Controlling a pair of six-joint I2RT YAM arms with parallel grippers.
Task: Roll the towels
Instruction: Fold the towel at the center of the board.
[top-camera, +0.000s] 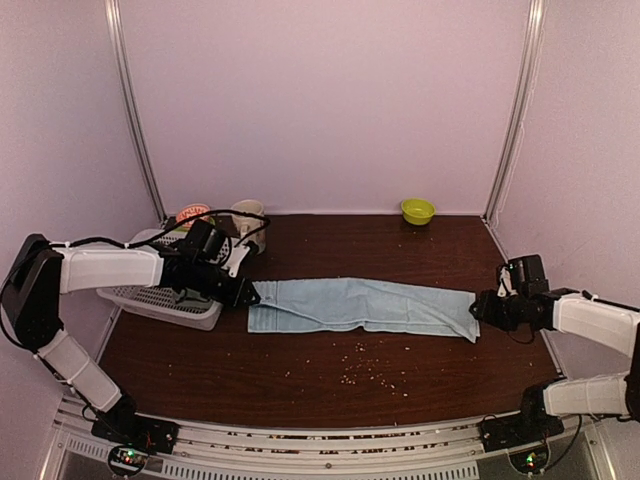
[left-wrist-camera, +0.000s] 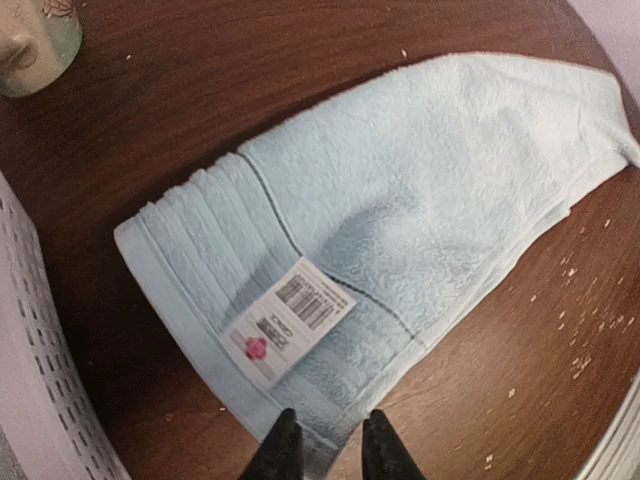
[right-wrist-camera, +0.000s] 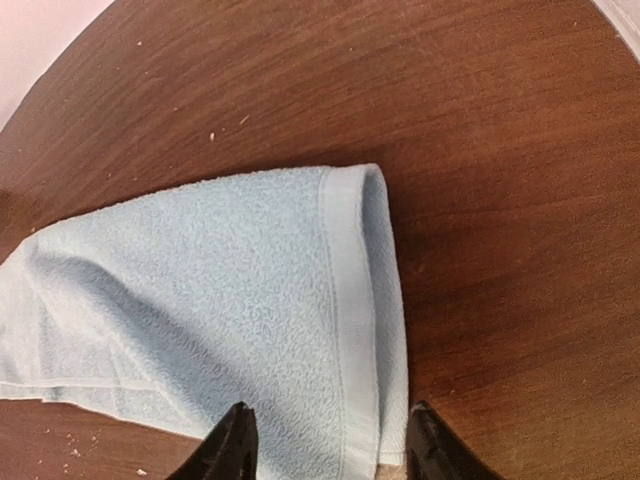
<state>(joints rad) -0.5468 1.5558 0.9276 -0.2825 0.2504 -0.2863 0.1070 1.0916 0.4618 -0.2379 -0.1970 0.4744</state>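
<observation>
One light blue towel (top-camera: 360, 305) lies on the dark wooden table, folded lengthwise into a long strip running left to right. A barcode label (left-wrist-camera: 290, 318) is on its left end. My left gripper (top-camera: 248, 296) sits low at that end. Its jaws (left-wrist-camera: 330, 415) stand a little apart, with the towel's (left-wrist-camera: 420, 190) near corner lying between them. My right gripper (top-camera: 476, 307) is at the strip's right end. It is open (right-wrist-camera: 329, 407), its fingers wide apart on either side of the hemmed edge of the towel (right-wrist-camera: 200, 280).
A white mesh basket (top-camera: 165, 300) stands at the left under my left arm, its wall (left-wrist-camera: 30, 350) close to the towel's left end. A pale cup (top-camera: 247, 215) stands behind it. A green bowl (top-camera: 417, 210) sits at the back. Crumbs (top-camera: 370, 370) litter the near table.
</observation>
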